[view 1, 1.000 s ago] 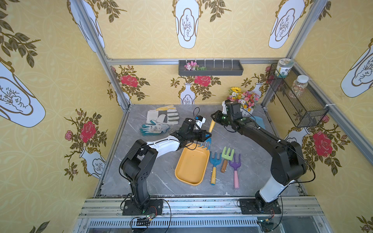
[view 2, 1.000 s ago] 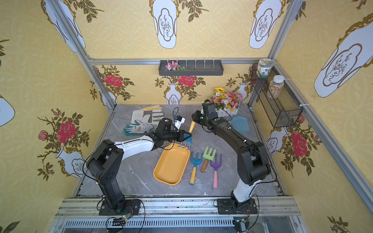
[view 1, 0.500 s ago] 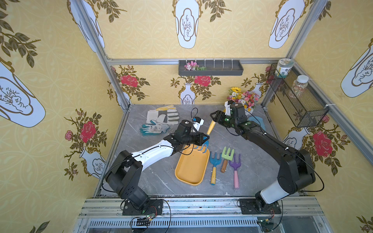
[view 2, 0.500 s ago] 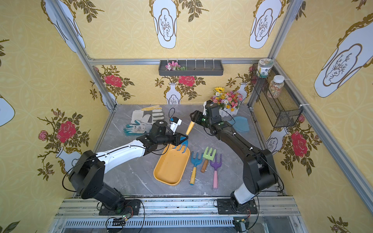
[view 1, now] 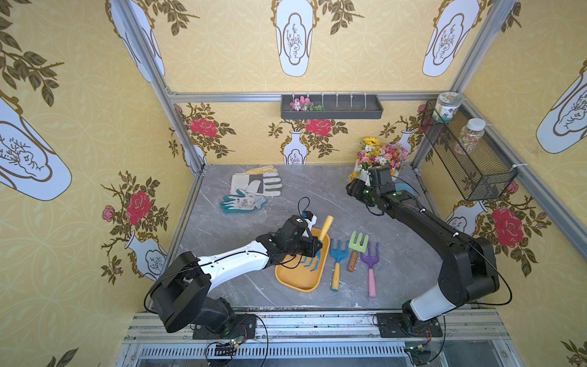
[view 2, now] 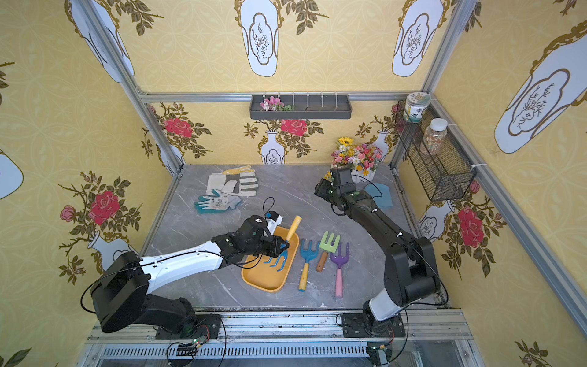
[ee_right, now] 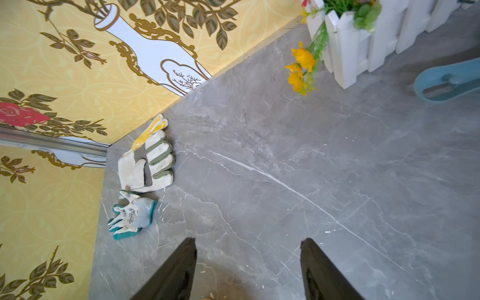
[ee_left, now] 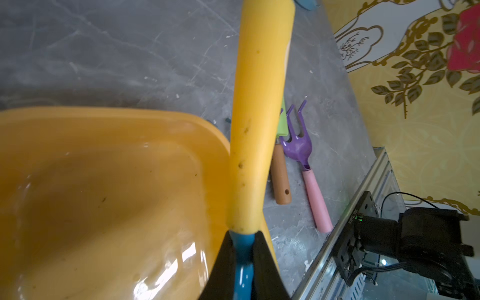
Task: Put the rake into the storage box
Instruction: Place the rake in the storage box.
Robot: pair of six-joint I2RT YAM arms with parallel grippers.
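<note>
Rake (ee_left: 257, 104), blue tines down in the box (view 1: 295, 280) directly below the left end effector (ee_left: 244, 239), is clamped at its neck, yellow handle slanting past the rim; right end effector (ee_right: 248, 246) hovers well apart, jaws spread, empty.

The grey marbled surface (view 1: 317, 197) is carrying the storage box (view 1: 297, 283), with a blue fork (view 1: 337, 263), a green fork (view 1: 358, 246) and a purple fork (view 1: 370, 267) lying just beside it, and a white work glove (view 1: 257, 182), a teal glove (view 1: 243, 203) and a flower planter (view 1: 379, 155) sitting farther back.

The rake (view 1: 325, 228), with blue tines and yellow handle, is tilted, tines down inside the shallow yellow-orange storage box (view 1: 298, 281), handle rising over its far rim.
</note>
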